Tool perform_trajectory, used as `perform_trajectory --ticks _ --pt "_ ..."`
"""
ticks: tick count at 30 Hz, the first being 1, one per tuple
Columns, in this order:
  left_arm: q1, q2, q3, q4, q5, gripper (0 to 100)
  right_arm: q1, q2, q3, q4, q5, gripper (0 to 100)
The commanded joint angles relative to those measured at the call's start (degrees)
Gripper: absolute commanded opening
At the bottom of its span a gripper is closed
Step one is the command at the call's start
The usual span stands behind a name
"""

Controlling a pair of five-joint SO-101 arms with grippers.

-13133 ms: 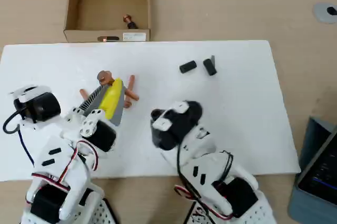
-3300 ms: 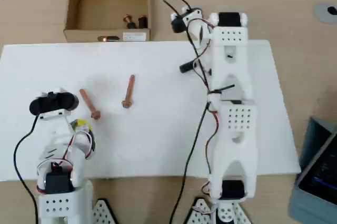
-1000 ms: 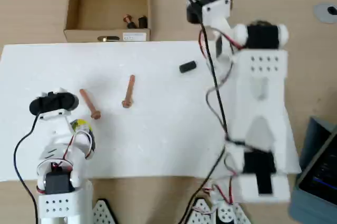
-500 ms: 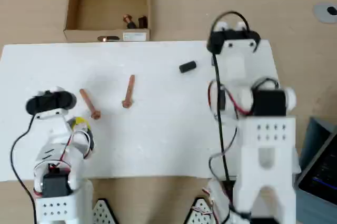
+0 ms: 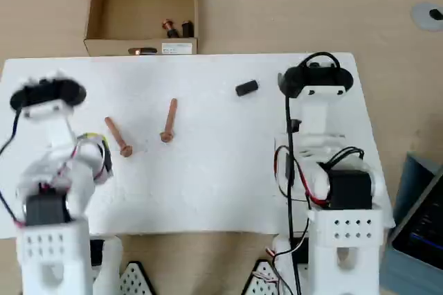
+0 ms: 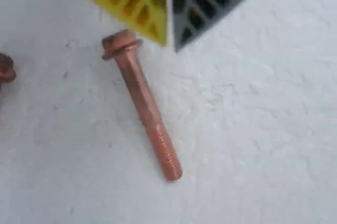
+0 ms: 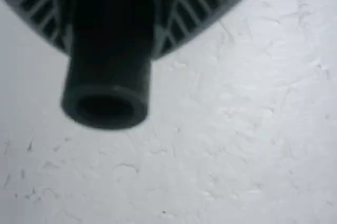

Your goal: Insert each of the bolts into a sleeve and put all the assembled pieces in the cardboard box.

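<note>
My left gripper (image 6: 168, 36) hangs with its yellow and grey jaws closed to a sliver and nothing between them. Its tips are just beside the flanged head of the near bolt (image 6: 142, 105), which lies flat on the white mat (image 5: 221, 170). I judge this bolt light, stiff, smooth and apt to roll, so I would pinch it across the plain shank just below the head, leaving the threaded end free. It is copper-coloured, long and slim. Beyond it the box (image 5: 92, 4) has what look like assembled pieces (image 5: 176, 28) by its right wall. The second bolt (image 5: 169, 120) lies near the first, apart from it. Farther right a loose sleeve (image 5: 246, 88), short and black, rests on the mat. My right gripper (image 7: 111, 48) is clamped across the sides of another sleeve (image 7: 108, 77) above the mat, bore end free. It looks hard and slick.
</note>
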Motion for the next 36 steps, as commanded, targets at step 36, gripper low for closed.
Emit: perform_trajectory --ticks 36 --pt "0.0 70.4 -41.3 13.1 -1.6 16 9.5 -1.6 2.2 -1.0 -0.1 0.9"
